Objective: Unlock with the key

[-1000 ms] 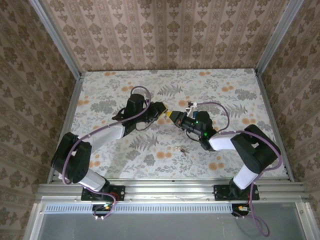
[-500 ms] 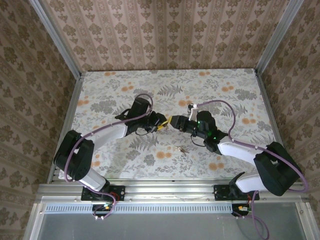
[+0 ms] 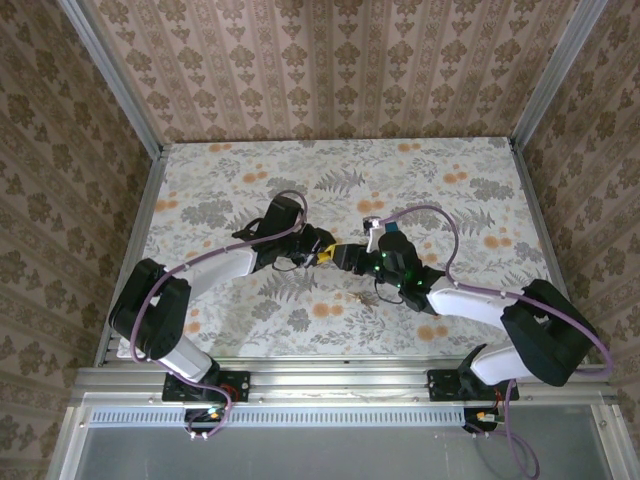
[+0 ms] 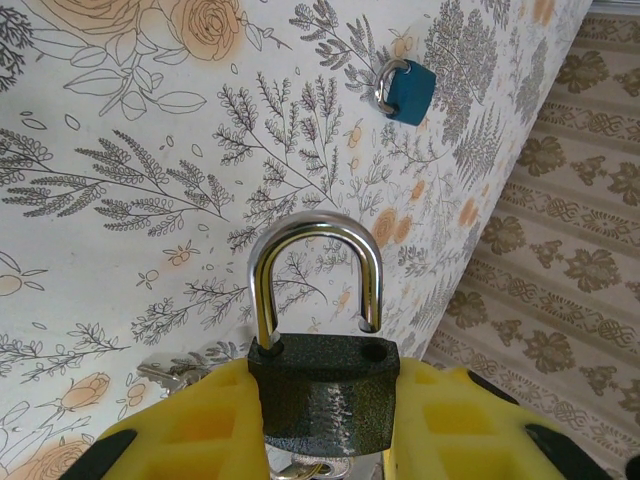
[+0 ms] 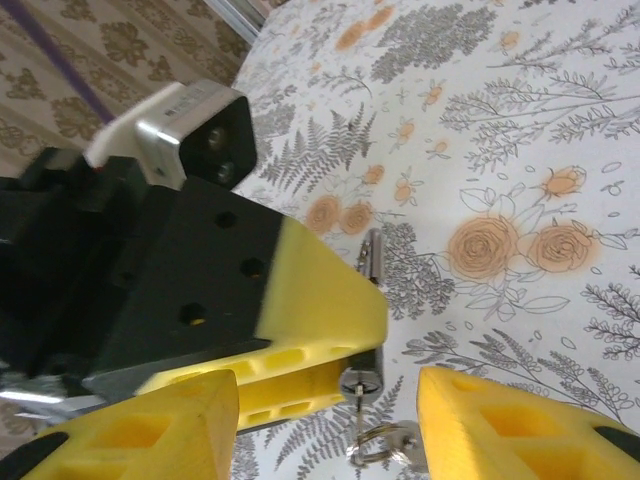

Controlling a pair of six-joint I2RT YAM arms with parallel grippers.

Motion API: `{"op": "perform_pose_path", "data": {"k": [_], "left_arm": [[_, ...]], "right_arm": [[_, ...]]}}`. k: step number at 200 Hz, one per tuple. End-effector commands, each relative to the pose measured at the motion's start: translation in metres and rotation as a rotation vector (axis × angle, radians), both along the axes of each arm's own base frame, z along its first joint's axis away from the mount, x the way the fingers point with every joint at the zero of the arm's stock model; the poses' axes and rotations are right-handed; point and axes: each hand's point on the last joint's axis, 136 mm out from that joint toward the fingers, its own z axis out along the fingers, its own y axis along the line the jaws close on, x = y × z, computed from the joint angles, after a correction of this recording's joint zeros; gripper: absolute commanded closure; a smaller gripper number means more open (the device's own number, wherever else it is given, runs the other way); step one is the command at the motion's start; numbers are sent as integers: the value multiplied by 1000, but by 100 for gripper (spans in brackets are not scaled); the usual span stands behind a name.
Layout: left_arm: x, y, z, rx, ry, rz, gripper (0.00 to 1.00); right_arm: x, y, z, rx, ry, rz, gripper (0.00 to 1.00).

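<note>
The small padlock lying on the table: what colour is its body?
The small padlock is blue; left wrist view.

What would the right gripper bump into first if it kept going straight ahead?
Most likely the key in the padlock that the left gripper holds. It sits just ahead, between the open fingers of the right gripper, though depth is unclear.
</note>
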Motion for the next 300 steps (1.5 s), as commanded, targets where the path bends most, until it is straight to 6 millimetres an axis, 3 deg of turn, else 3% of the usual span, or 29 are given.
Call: {"op": "perform_pose_path", "data": {"k": [1,84,109,147,182,208,233,275,279,300], "left_arm": [[1,-12,31,-76,-45,-21,92],[0,-29,43,-139,-50,-53,92],[0,-33,46,-161,-46,-57,92],[0,-33,48,-171,-52,-57,87],[1,-30,47,-171,-62,-50,73],[4,-20,43,-149,-72,-34,52],[6,-7,39,-117,-87,-13,44],[7,24,38,-21,-154,-6,39],[7,28,39,-11,-163,-6,39],[6,46,40,59,-210,-26,40]], "right_arm": [[8,-1,-5,-24,-30,-36,50],[19,5,-2,-16,-56,-53,56],[23,2,1,-10,-78,-77,64],[25,-1,3,-19,-100,-96,87],[23,-5,2,-30,-110,-100,99],[21,-8,2,-37,-112,-95,100],[16,-9,5,-30,-119,-66,100],[6,-9,9,-11,-116,15,100],[4,-10,21,9,-139,27,100],[-3,-6,29,26,-154,100,100]]}}
